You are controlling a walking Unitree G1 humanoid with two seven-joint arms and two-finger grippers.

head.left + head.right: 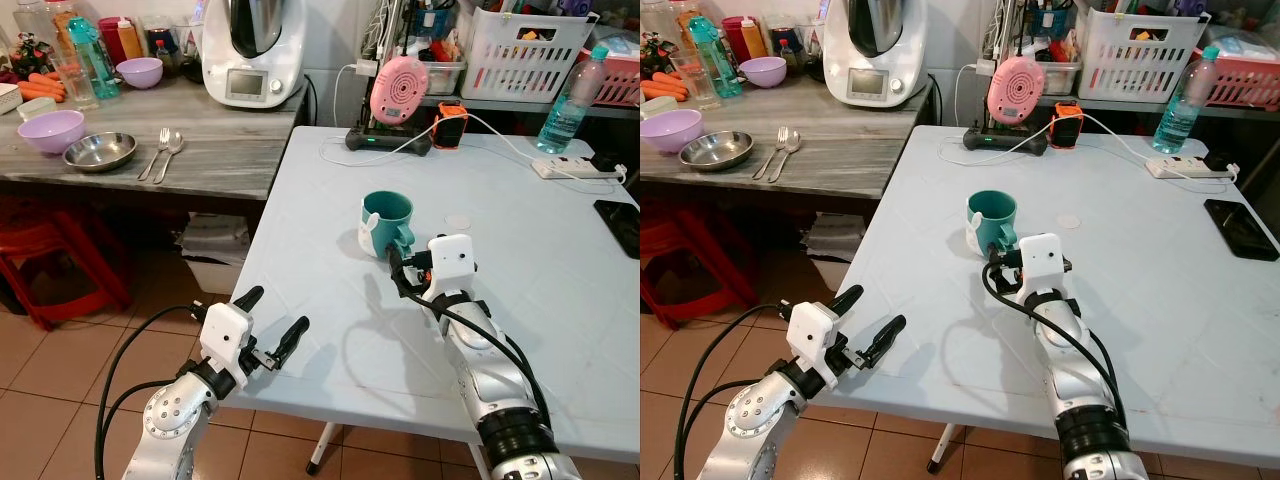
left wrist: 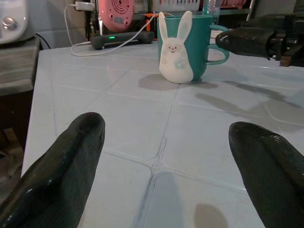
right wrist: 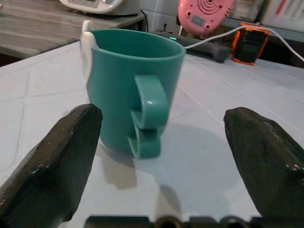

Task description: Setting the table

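Teal plastic mug (image 1: pixel 387 222) with a white bunny face, upright on the pale blue-white table (image 1: pixel 520 300). Right gripper (image 3: pixel 161 156) just in front of its handle, fingers spread (not touching). Left gripper (image 1: pixel 272 322) spread too, at the table's near edge.

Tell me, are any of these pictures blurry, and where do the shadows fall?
Both eye views are sharp, with soft shadows of the right arm on the white table. In the right wrist view the teal mug is slightly soft and the black fingers blurred. In the left wrist view the bunny mug is crisp, its shadow faint.
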